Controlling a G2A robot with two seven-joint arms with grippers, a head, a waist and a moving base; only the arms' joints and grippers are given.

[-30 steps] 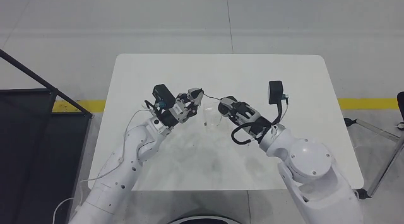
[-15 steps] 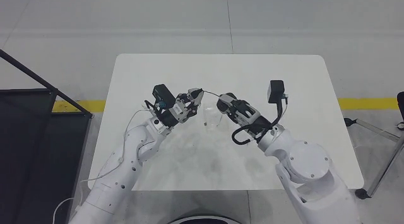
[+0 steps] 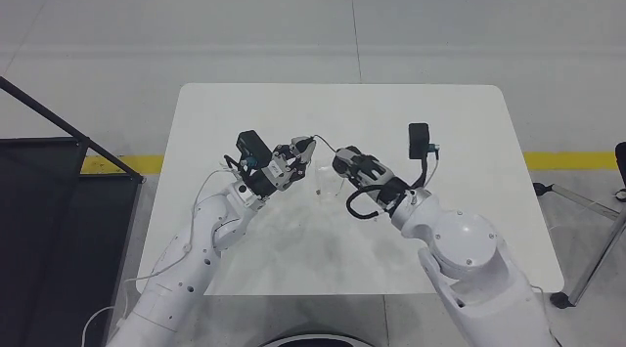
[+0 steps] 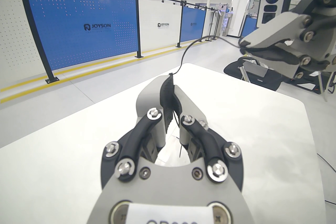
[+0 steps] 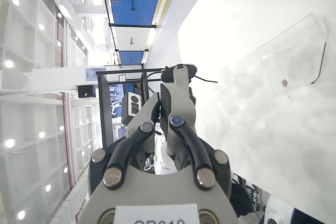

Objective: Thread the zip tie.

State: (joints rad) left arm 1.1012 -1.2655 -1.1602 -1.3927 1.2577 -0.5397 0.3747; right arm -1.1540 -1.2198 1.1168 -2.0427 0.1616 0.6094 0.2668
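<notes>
Clamped together, the left gripper [image 4: 172, 93] is pinched on one end of a thin black plastic zip tie [image 4: 183, 53], held above the middle of a white rectangular table [image 3: 245, 112]. From those fingertips the zip tie is arched up and across to the right gripper [image 4: 242, 46], whose fingers are closed on its other end. The two grippers are held tip to tip, just apart. Below them, a clear plastic container [image 5: 288, 57] is laid on the table, with a second thin black strip [image 5: 320, 64] curved along one edge.
</notes>
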